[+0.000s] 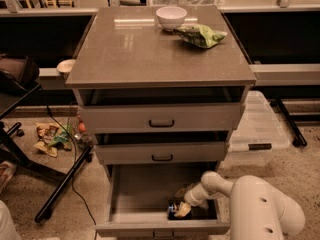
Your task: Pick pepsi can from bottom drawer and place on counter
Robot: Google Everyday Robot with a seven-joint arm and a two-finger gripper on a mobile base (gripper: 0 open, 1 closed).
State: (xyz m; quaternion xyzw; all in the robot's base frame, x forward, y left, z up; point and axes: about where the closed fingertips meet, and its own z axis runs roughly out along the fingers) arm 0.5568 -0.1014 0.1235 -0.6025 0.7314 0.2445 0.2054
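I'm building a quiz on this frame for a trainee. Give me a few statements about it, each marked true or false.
1. The pepsi can is in the bottom drawer. True.
2. The gripper hangs over the counter. False: it is down in the bottom drawer, at the pepsi can.
3. A white bowl stands on the counter. True.
4. The green bag lies in the middle drawer. False: it lies on the counter, beside the bowl.
5. The bottom drawer is shut. False: it is pulled well out.
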